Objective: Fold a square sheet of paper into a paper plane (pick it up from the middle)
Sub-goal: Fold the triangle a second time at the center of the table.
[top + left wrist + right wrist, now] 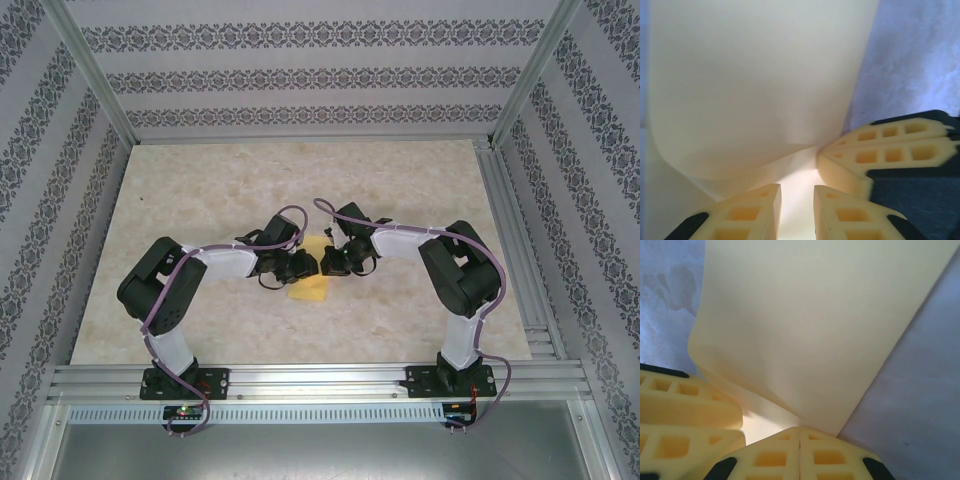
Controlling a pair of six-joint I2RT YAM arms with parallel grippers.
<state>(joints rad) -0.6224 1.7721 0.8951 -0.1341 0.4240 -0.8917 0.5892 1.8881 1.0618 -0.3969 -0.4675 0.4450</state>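
Note:
The square sheet of paper (308,290) is yellow and lies mid-table between the two arms. One half curls up and over the other along a soft fold (755,90) (815,325). My left gripper (303,266) (797,192) stands over the lower layer with a narrow gap between its jaws; through the gap I see flat paper, nothing pinched. My right gripper (330,262) (800,430) is shut, jaws pressed flat together, tips touching the paper at the base of the curl. In the left wrist view the right gripper (822,152) comes in from the right, close to my left fingers.
The marble-patterned table (200,200) has bare surface all around the paper. Metal frame rails (520,300) run along the right and near edges, and patterned walls enclose the back and sides. Both arms bend inward, wrists nearly touching at the centre.

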